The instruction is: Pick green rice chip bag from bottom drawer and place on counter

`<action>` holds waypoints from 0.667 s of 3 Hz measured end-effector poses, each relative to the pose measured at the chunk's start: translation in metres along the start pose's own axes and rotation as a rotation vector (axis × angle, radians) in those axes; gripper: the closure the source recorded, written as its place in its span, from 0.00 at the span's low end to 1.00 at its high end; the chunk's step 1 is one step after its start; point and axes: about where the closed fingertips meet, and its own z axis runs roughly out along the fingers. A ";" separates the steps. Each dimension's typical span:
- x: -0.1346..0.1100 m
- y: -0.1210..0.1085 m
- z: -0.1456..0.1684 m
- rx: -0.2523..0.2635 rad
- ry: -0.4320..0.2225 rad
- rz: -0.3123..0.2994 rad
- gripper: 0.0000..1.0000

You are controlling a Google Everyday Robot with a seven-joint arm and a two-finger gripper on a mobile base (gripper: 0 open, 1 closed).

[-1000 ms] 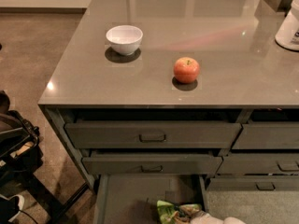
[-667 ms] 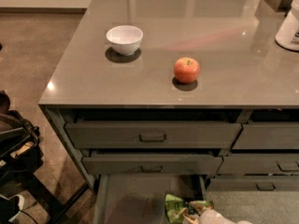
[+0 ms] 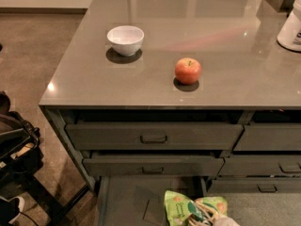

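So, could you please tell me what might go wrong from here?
The gripper holds the green bag above the bottom drawer. The crinkly bag could slip free. Rising, it might catch the middle drawer above. Set down carelessly, it might knock the apple on the counter.

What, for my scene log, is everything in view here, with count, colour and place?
counter: one, glossy grey-brown, above the drawers.
bowl: one, white, left part of the counter.
apple: one, red-orange, mid-counter, right of the bowl.
container: one, white, right edge of the counter, cut off by the frame.
handled drawers: two, dark grey, left column; more drawers to their right.
bottom drawer: one, dark grey, pulled open.
green rice chip bag: one, bright green, above the bottom drawer's right side.
black gear: one cluster, on the floor at left.
end effector: one, pale, at the bottom edge of the view, against the bag.
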 end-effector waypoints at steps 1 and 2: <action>-0.019 -0.017 -0.028 0.067 0.009 -0.040 1.00; -0.015 -0.015 -0.028 0.065 0.011 -0.030 1.00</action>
